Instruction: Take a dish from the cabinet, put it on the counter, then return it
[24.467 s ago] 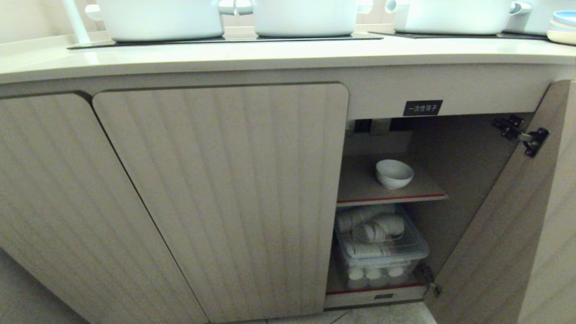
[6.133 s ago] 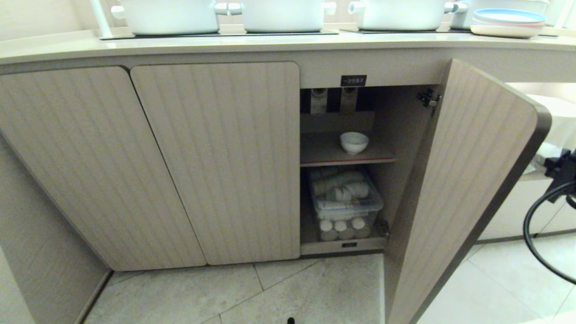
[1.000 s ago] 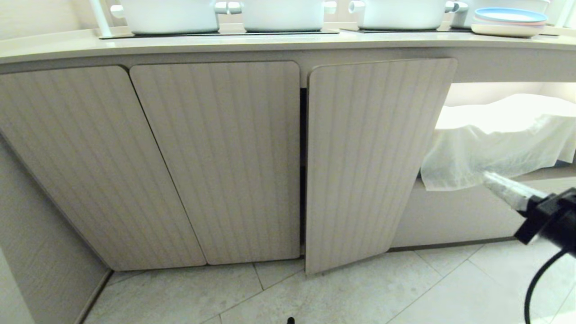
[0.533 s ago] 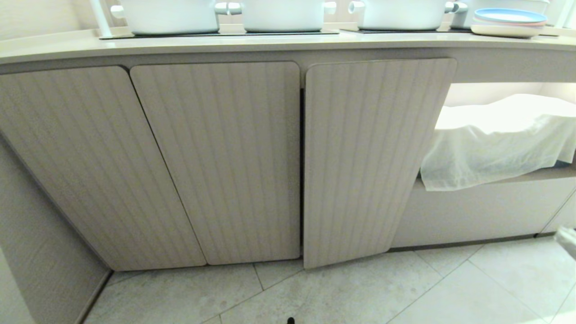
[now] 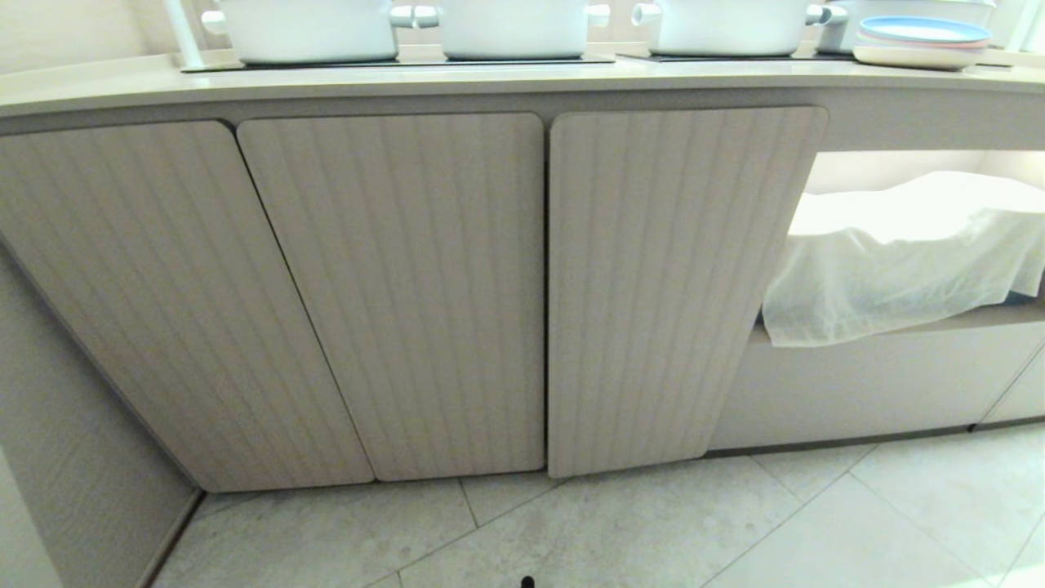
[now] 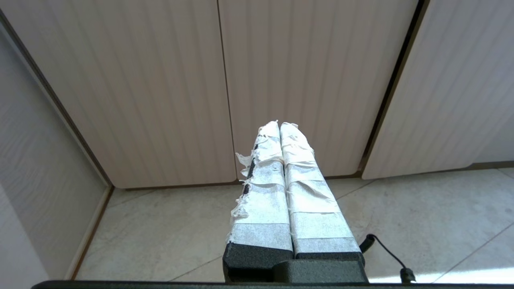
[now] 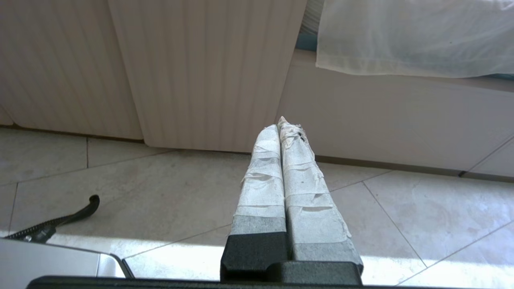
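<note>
The cabinet [image 5: 653,286] stood with its door shut beneath the counter [image 5: 490,77], the dish hidden from view, while the left gripper [image 6: 280,125] and right gripper [image 7: 281,124], taped fingers pressed together, hung empty above the floor [image 5: 653,531].

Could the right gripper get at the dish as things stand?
Probably not. The cabinet door is shut over the compartment, so the dish is out of sight behind it. The right gripper is shut, empty, low over the floor, away from the door; the left gripper is parked likewise.

Three fluted doors [image 5: 392,294], four white pots [image 5: 310,28], one plate stack [image 5: 922,41], one white cloth [image 5: 898,261].
</note>
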